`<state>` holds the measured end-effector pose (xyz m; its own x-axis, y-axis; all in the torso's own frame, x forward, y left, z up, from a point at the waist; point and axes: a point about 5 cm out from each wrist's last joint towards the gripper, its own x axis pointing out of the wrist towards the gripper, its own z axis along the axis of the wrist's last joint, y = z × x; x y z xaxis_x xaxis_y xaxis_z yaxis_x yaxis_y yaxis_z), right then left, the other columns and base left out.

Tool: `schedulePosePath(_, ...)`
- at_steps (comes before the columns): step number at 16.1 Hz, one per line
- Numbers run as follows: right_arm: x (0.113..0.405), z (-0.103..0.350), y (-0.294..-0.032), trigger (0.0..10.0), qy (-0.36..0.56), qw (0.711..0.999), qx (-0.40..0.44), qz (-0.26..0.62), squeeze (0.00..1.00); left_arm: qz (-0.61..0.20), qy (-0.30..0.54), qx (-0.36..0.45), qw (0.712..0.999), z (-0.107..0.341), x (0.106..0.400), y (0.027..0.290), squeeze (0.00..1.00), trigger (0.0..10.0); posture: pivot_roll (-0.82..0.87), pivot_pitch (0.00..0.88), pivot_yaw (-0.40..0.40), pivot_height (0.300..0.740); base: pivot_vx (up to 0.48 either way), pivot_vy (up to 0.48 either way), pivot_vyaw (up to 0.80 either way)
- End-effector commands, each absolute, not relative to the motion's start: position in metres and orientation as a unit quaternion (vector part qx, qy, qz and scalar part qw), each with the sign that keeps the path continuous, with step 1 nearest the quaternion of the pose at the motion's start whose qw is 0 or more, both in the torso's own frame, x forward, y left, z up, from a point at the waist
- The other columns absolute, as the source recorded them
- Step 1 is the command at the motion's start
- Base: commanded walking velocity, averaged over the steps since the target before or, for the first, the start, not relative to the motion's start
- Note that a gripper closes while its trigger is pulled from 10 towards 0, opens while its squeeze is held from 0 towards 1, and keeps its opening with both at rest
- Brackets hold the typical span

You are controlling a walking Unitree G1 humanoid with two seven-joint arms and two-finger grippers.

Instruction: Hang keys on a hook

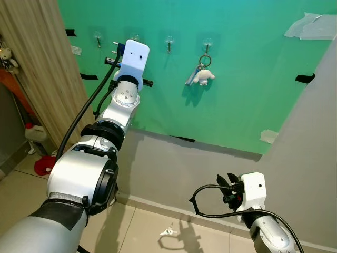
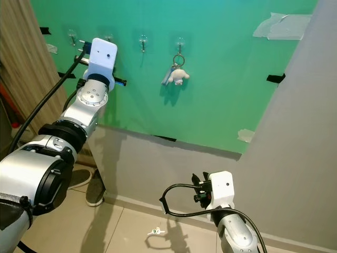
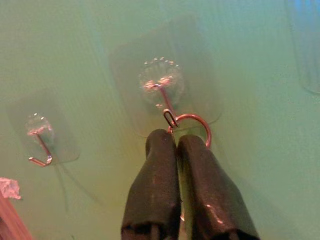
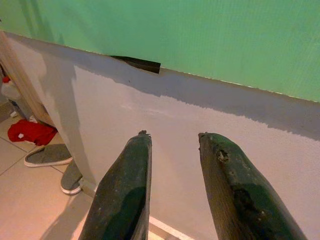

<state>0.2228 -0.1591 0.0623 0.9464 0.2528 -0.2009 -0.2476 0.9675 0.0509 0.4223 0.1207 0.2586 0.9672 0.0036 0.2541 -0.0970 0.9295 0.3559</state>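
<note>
The left gripper (image 3: 177, 142) does the work here: clamped on the key ring (image 3: 192, 129), it holds the loop against the hook (image 3: 167, 107) so it can catch, while the right gripper (image 4: 172, 145) hangs idle, fingers apart.

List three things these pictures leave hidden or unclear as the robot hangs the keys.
- Left wrist view: the keys below the ring, hidden by the left gripper.
- Eye views: that hook, behind the left wrist.
- Small object on the floor: too small to identify.
</note>
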Motion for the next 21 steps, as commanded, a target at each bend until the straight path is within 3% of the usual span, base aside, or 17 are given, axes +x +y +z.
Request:
schedulePosePath(1, 0.225, 0.067, -0.158, 10.0, 0.097, 0.987, 0.010, 0.131, 0.00, 0.032, -0.141, 0.196, 0.970, 0.263, 0.422, 0.120, 1.00, 10.0, -0.29, 0.000, 0.033, 0.740, 0.000, 0.000, 0.00)
schedulePosePath(13, 0.235, 0.065, -0.151, 10.0, 0.100, 0.983, 0.011, 0.152, 0.00, 0.027, -0.147, 0.179, 0.972, 0.236, 0.411, 0.131, 1.00, 10.0, -0.21, 0.000, 0.003, 0.740, 0.000, 0.000, 0.00)
schedulePosePath(18, 0.244, 0.065, -0.152, 10.0, 0.091, 0.983, 0.004, 0.157, 0.00, -0.005, -0.175, 0.128, 0.976, 0.210, 0.376, 0.147, 1.00, 10.0, -0.15, 0.000, -0.015, 0.740, 0.000, 0.000, 0.00)
schedulePosePath(21, 0.253, 0.069, -0.182, 10.0, 0.069, 0.997, -0.017, 0.020, 0.00, -0.064, -0.144, 0.082, 0.984, 0.182, 0.344, 0.147, 1.00, 10.0, -0.10, 0.000, -0.036, 0.740, 0.000, 0.000, 0.00)
